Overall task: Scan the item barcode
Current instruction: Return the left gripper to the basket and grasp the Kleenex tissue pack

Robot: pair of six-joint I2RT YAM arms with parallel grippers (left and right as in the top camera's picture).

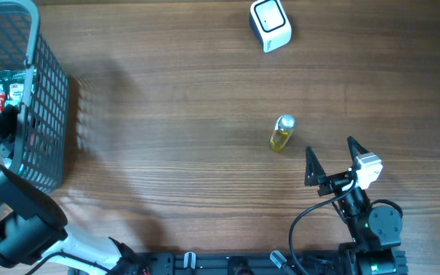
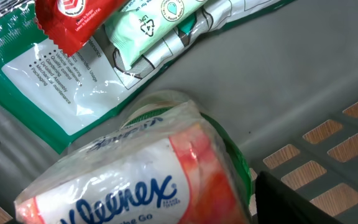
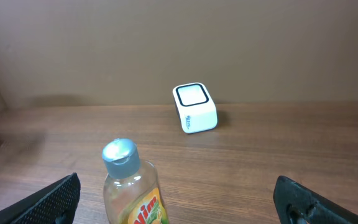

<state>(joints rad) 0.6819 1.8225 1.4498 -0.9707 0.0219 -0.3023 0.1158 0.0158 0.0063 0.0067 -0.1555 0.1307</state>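
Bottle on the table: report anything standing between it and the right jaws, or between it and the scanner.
Nothing visible. The bottle stands on the table just ahead of the open right gripper, and the stretch on to the white scanner holds nothing.

I count one wooden bench. On it stand one white scanner, one small bottle of yellow liquid with a silver cap, and one grey mesh basket. There are two robot arms, a left arm and a right arm. Inside the basket I can tell four soft packs apart: one Kleenex tissue pack, one red packet, one pale green packet and one green-edged pouch with a white printed panel. Something green shows under the tissue pack; I cannot tell whether it is a fifth item.
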